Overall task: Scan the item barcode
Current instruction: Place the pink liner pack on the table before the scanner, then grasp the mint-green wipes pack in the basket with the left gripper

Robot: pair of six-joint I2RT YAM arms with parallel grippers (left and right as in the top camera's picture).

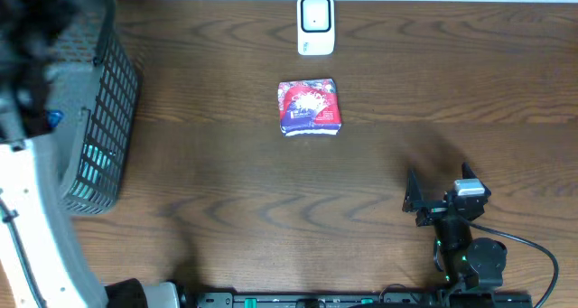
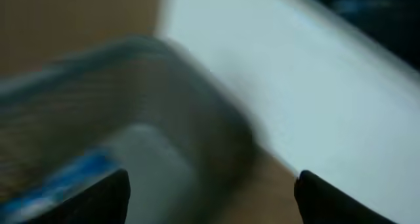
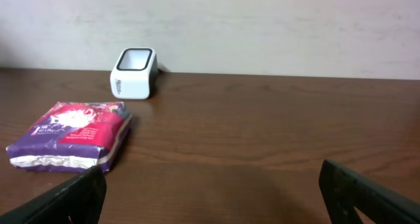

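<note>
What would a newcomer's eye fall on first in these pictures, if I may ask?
First, the red and purple packet lying flat in the middle of the dark wooden table, with the small white scanner just beyond it at the far edge. Next, the grey mesh basket at the table's left side. The right gripper rests open near the front right corner.

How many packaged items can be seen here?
1 for certain: the red-and-purple packet on the table, near the white scanner. The basket at left may hide more; something blue shows through its mesh.
</note>
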